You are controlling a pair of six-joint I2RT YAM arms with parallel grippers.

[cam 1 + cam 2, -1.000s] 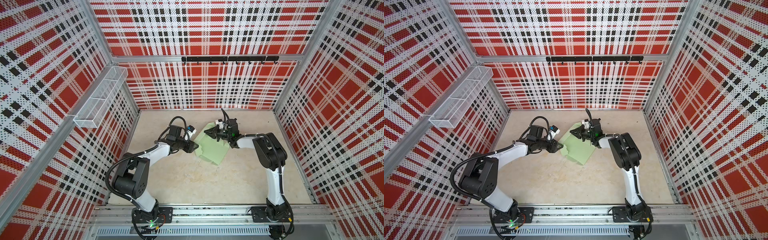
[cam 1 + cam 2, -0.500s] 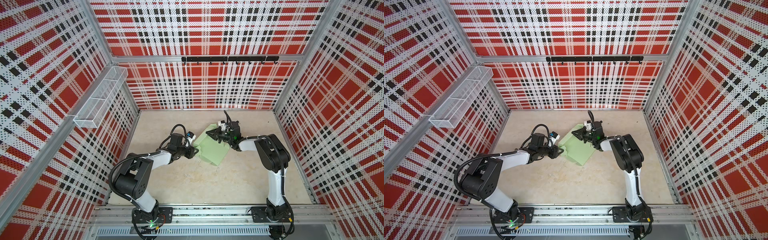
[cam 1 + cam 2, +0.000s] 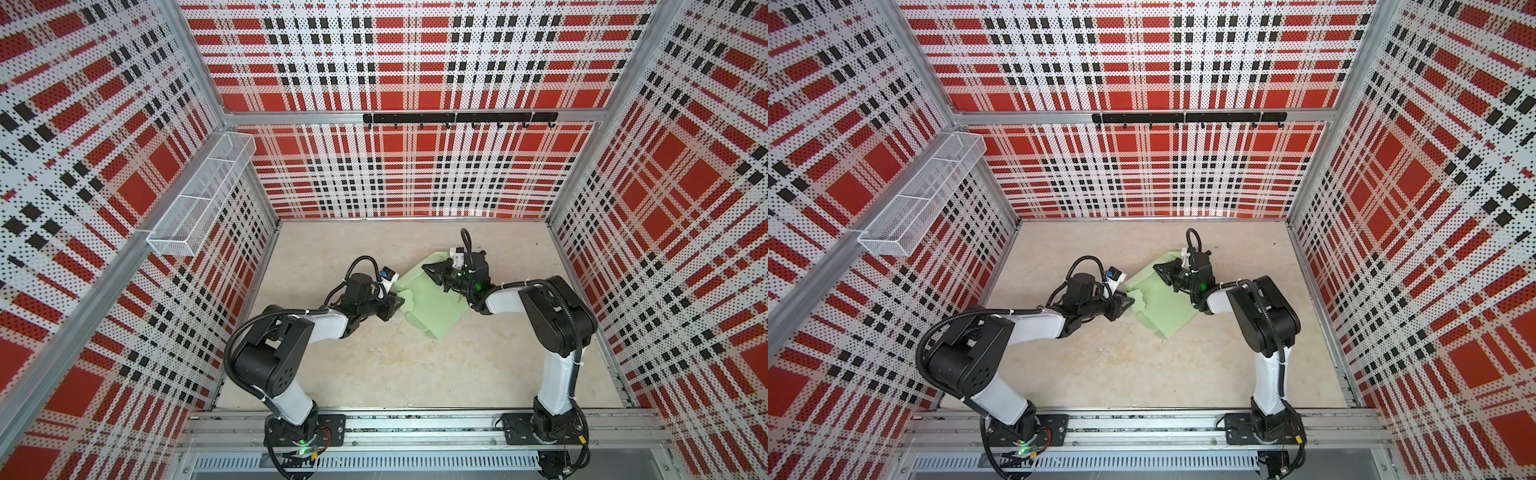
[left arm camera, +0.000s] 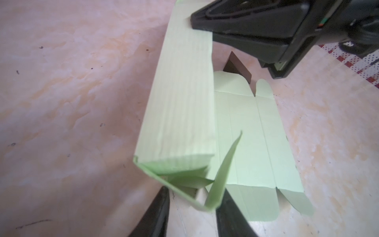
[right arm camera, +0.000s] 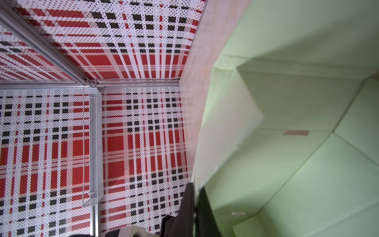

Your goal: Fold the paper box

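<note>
Since a second ago the left hand (image 3: 395,302) has pushed in to the near left end of the paper box (image 3: 432,303). Its fingers (image 4: 229,213) stand partly spread astride the loose end flaps; whether they grip, I cannot tell. The pale green box lies mid-table (image 3: 374,365), half folded, with one long wall raised. At the far end the right hand (image 3: 426,268) is pressed together, pinching that wall. A small dark brown wedge (image 4: 238,67) lies just beside the far flap.
</note>
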